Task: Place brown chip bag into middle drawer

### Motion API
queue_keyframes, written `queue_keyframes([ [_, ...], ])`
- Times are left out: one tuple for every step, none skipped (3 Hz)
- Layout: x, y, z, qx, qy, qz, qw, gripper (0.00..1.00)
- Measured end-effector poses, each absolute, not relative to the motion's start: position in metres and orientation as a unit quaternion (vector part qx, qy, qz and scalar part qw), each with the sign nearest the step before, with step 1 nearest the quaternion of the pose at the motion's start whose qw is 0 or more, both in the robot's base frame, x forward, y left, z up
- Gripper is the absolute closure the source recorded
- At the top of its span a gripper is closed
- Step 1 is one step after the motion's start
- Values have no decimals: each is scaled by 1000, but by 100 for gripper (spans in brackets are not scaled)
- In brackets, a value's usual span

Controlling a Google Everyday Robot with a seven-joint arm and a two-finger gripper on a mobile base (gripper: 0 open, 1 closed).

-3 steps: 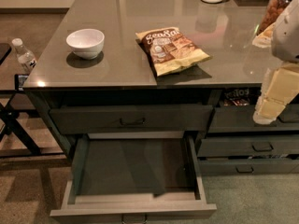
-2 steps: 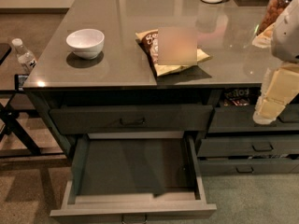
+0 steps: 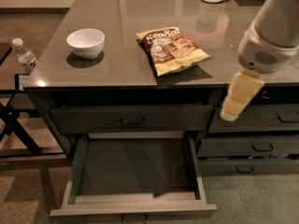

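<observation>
On counter (image 3: 117,13), near edge, above open drawer (image 3: 135,164): bag (image 3: 172,50). Right, well apart: gripper (image 3: 230,113), open or closed not discernible. Risk: slick foil slipping, landing outside drawer.

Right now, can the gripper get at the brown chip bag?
Likely yes. The brown chip bag lies flat near the countertop's front edge with nothing on it; the white bowl sits apart to its left. The gripper hangs to the bag's right, above the countertop's height, so it need not rise first.
</observation>
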State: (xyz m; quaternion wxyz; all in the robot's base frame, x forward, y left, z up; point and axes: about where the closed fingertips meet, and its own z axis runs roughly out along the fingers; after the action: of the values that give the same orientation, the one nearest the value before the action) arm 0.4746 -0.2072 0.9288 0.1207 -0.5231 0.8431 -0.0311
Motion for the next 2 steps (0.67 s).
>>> queue_keyframes([
  [510,-202,904,-472,877,-24,85,0],
  [513,-199,903,-464,881,-22,88,0],
])
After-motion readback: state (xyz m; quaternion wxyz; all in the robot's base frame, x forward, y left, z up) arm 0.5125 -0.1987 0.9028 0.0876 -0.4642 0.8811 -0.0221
